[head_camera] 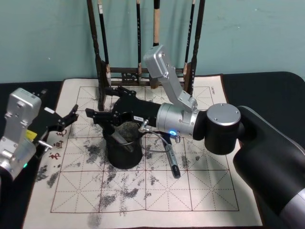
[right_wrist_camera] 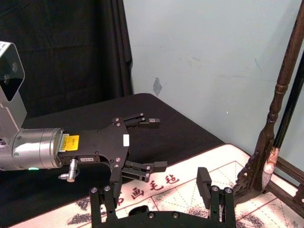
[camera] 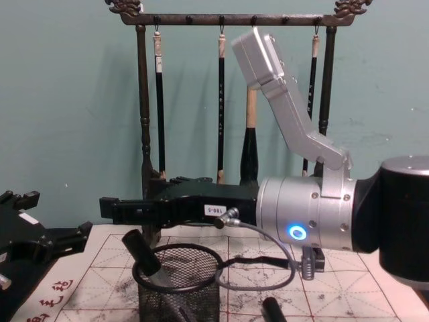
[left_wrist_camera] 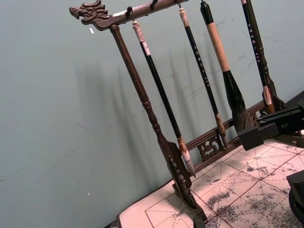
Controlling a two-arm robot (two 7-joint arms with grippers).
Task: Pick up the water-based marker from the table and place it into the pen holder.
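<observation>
The pen holder [head_camera: 123, 151], a black wire-mesh cup, stands in the middle of the felt mat; it also shows from the side as the holder [camera: 177, 288]. A dark marker [camera: 143, 253] leans inside it, its end poking over the left rim, seen from above as the marker [head_camera: 119, 140]. My right gripper [head_camera: 102, 103] hovers open just above and behind the cup, touching nothing; the right gripper [camera: 110, 208] and its fingers [right_wrist_camera: 204, 183] are spread with nothing between. Another dark marker [head_camera: 171, 160] lies on the mat right of the cup. My left gripper [head_camera: 71, 117] rests open at the left.
A tall dark wooden brush rack [head_camera: 102, 76] with several hanging brushes stands at the back of the mat [head_camera: 209, 191], close behind my right arm; the rack [left_wrist_camera: 142, 95] shows up close. A grey cable [camera: 258, 278] loops under the right wrist. Black cloth borders the mat.
</observation>
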